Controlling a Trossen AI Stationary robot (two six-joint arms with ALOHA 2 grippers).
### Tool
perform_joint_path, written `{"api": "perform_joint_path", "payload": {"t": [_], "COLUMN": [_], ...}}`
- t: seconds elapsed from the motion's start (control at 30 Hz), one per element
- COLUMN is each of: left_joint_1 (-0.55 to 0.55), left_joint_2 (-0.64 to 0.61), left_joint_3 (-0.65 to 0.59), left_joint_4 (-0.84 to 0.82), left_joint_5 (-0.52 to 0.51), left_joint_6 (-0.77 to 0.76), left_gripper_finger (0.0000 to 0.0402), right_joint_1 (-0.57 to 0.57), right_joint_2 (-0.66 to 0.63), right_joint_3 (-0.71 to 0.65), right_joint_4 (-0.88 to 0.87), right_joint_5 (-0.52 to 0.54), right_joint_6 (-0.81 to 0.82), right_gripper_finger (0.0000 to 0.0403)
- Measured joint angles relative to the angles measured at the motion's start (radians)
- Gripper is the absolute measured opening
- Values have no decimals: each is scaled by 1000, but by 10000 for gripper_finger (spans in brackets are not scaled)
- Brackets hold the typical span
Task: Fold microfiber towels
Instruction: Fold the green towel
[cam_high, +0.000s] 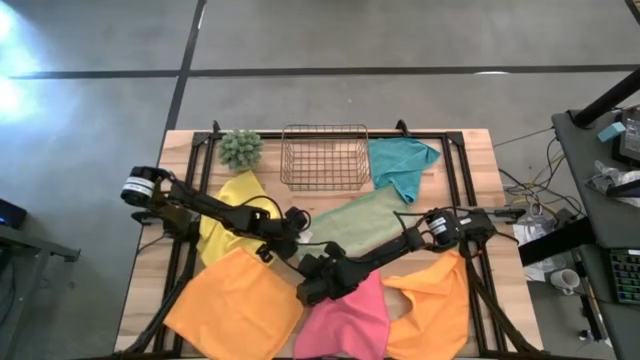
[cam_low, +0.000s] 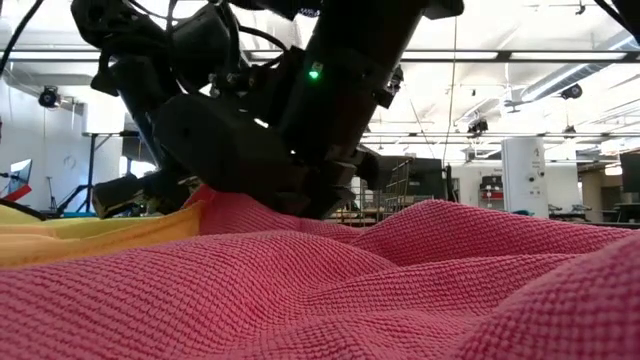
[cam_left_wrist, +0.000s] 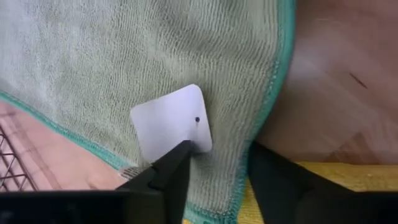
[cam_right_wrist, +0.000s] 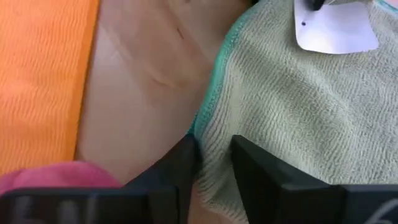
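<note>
The sage green towel (cam_high: 360, 215) lies spread out flat on the wooden table, its white tag (cam_left_wrist: 171, 121) near one corner. My left gripper (cam_left_wrist: 217, 162) stands open at that corner. One finger is over the tag and the other is just outside the teal-stitched edge (cam_left_wrist: 264, 112). My right gripper (cam_right_wrist: 214, 158) stands open a little farther along the same edge (cam_right_wrist: 208, 118), with the hem between its fingers. In the high view the two grippers (cam_high: 290, 228) (cam_high: 315, 270) meet at the towel's near-left end. My left gripper has one fingertip (cam_left_wrist: 180, 155) lying over the lower edge of the white tag, slanting down from the table's left. Whether it presses the cloth, I cannot tell. My right gripper's fingers (cam_right_wrist: 180, 162) straddle the towel's hem, slanting down. Whether they touch it, I cannot tell.
Around the grippers lie a yellow towel (cam_high: 235, 200), an orange one (cam_high: 235, 300), a pink one (cam_high: 345, 320) and a second orange one (cam_high: 435, 300). A teal towel (cam_high: 400, 165), a wire basket (cam_high: 325, 155) and a fuzzy green plant ball (cam_high: 240, 148) are at the far edge.
</note>
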Motion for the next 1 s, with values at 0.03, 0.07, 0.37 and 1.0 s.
{"api": "perform_joint_path", "payload": {"t": [0.03, 0.07, 0.37, 1.0], "left_joint_1": [0, 0, 0, -29], "left_joint_2": [0, 1, -2, -211], "left_joint_3": [-1, -1, -4, 32], "left_joint_4": [1, 4, 14, -192], "left_joint_5": [1, 1, -6, 19], "left_joint_6": [0, 0, -2, -55], "left_gripper_finger": [114, 99, 7, 1], "right_joint_1": [-5, -9, -13, 32], "right_joint_2": [-1, -2, -3, -43], "right_joint_3": [-5, -9, -11, 131], "right_joint_4": [1, 1, 8, -141], "right_joint_5": [-7, -13, -24, -18], "right_joint_6": [0, 0, 9, 131], "right_gripper_finger": [80, 68, 11, 9]}}
